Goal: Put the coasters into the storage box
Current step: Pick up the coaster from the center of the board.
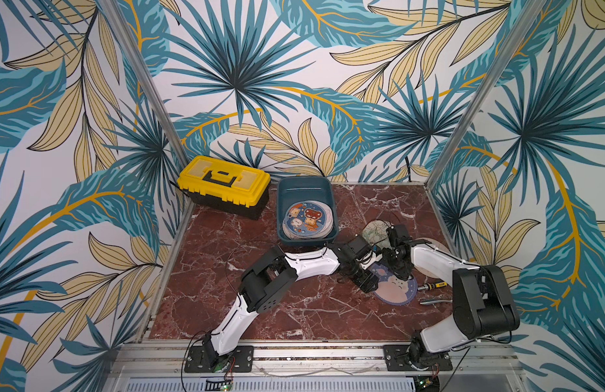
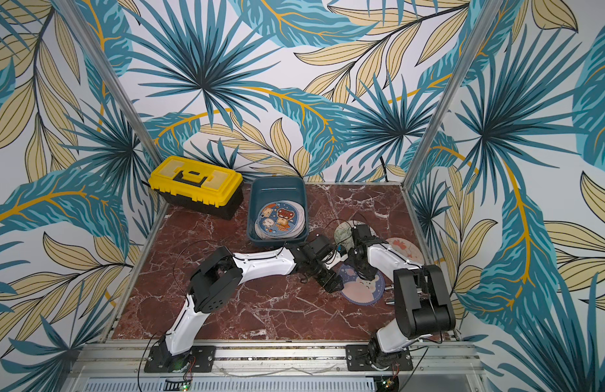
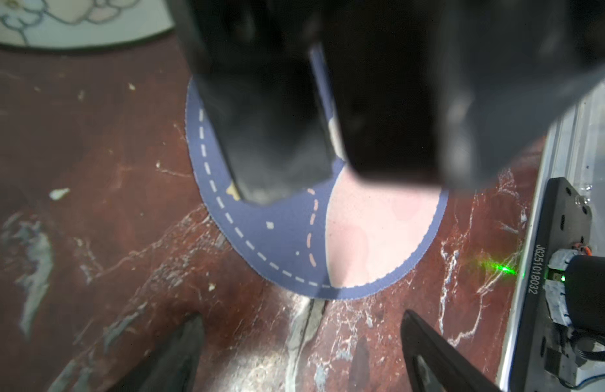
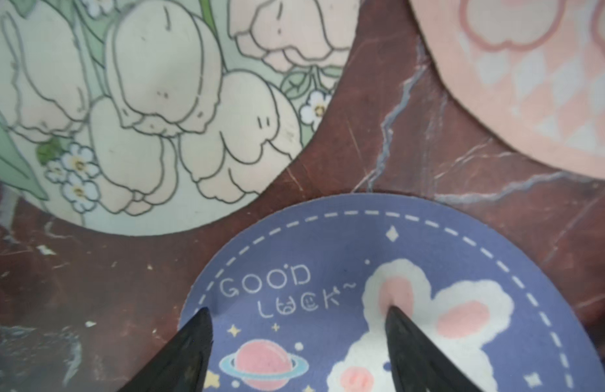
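Note:
The teal storage box (image 1: 306, 185) stands at the back and holds a stack of coasters with a blue cartoon one (image 1: 307, 217) on top. A blue bunny coaster (image 1: 397, 292) (image 4: 328, 254) lies flat on the marble. My right gripper (image 4: 299, 325) (image 1: 400, 271) points down on it, open, fingertips spread over its printed face. My left gripper (image 3: 304, 339) (image 1: 367, 284) is open too, low over bare marble just off that coaster's (image 3: 277, 244) edge. A floral coaster (image 1: 375, 230) (image 4: 141, 118) and a pink one (image 2: 404, 251) (image 4: 531, 85) lie just behind, partly hidden by the right arm.
A yellow-lidded black toolbox (image 1: 223, 185) stands left of the storage box. A screwdriver (image 1: 433, 286) and another tool (image 1: 433, 300) lie right of the bunny coaster, near the right arm's elbow. An aluminium rail (image 1: 294, 353) runs along the table's front edge.

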